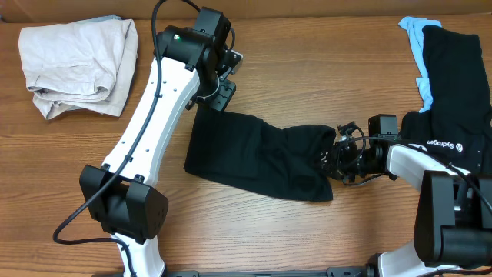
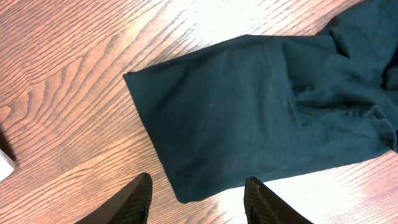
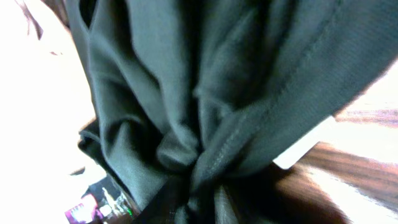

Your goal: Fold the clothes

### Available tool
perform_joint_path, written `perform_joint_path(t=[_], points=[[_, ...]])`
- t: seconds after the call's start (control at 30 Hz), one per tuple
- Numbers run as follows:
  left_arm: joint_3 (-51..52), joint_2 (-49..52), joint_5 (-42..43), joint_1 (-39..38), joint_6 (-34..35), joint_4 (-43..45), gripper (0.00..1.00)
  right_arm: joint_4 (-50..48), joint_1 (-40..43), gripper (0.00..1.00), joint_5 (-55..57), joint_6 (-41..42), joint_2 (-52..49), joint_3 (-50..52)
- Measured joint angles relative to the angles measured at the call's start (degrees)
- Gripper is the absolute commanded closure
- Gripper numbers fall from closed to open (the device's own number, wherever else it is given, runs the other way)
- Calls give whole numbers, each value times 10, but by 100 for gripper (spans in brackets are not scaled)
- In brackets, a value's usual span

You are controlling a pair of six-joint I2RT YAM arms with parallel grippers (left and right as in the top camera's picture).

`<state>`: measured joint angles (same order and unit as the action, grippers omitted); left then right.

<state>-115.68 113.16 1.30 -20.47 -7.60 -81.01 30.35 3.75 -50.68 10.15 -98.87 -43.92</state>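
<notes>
My end effector (image 2: 198, 182) hangs, fingers spread, above the near corner of the black garment (image 2: 261, 106) lying on the wooden counter (image 2: 62, 93).

One line of print in view
You can see white logo lettering (image 1: 453, 145) on the black T-shirt (image 1: 442, 123) at the right; it seems to read "Sydrogen", too small for certainty

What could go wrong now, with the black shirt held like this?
The right gripper pinches a gathered bunch of the black T-shirt, not a flat edge, so pulling may wrinkle it or undo the fold. The left gripper hangs open above the other end, holding nothing, so the whole shirt may slide.
</notes>
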Motion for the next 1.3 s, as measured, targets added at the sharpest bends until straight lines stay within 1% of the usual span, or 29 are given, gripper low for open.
perform_joint_path(t=[0.1, 0.23, 0.37, 0.47, 0.57, 0.63, 0.73, 0.8, 0.93, 0.97, 1.03, 1.1, 1.13, 1.17, 1.2, 1.23, 1.3], points=[[0, 0, -11, 8, 0, 3, 51, 1, 7, 96, 1, 4, 0, 0], [0, 0, -36, 25, 11, 12, 51, 50, 38, 96, 10, 3, -1, -28], [0, 0, -53, 59, 23, 19, 50, 130, 71, 96, 23, -15, -1, -95], [0, 0, -63, 93, 32, 24, 49, 232, 95, 96, 53, -42, 4, -171], [0, 0, -69, 121, 35, 24, 48, 322, 101, 96, 92, -68, 14, -251], [0, 0, -72, 138, 36, 24, 47, 361, 97, 96, 109, -78, 19, -298], [0, 0, -74, 154, 37, 24, 47, 389, 70, 96, 131, -89, 26, -358], [0, 0, -76, 158, 39, 24, 46, 391, 31, 96, 145, -89, 28, -381], [0, 0, -76, 160, 43, 24, 46, 354, -112, 96, 201, -52, 29, -389], [0, 0, -76, 160, 43, 24, 45, 343, -145, 93, 215, -40, 28, -389], [0, 0, -76, 160, 43, 24, 43, 322, -213, 60, 248, -12, 24, -389], [0, 0, -76, 160, 43, 24, 41, 306, -287, 36, 282, 17, 10, -390], [0, 0, -76, 160, 43, 24, 41, 299, -316, 32, 291, 28, -1, -390], [0, 0, -76, 160, 43, 24, 40, 293, -342, 26, 298, 33, -12, -390], [0, 0, -76, 160, 43, 24, 39, 287, -377, 25, 306, 42, -32, -390], [0, 0, -76, 160, 43, 24, 39, 287, -394, 25, 311, 48, -43, -390], [0, 0, -74, 160, 43, 24, 39, 288, -407, 25, 317, 61, -50, -390]])
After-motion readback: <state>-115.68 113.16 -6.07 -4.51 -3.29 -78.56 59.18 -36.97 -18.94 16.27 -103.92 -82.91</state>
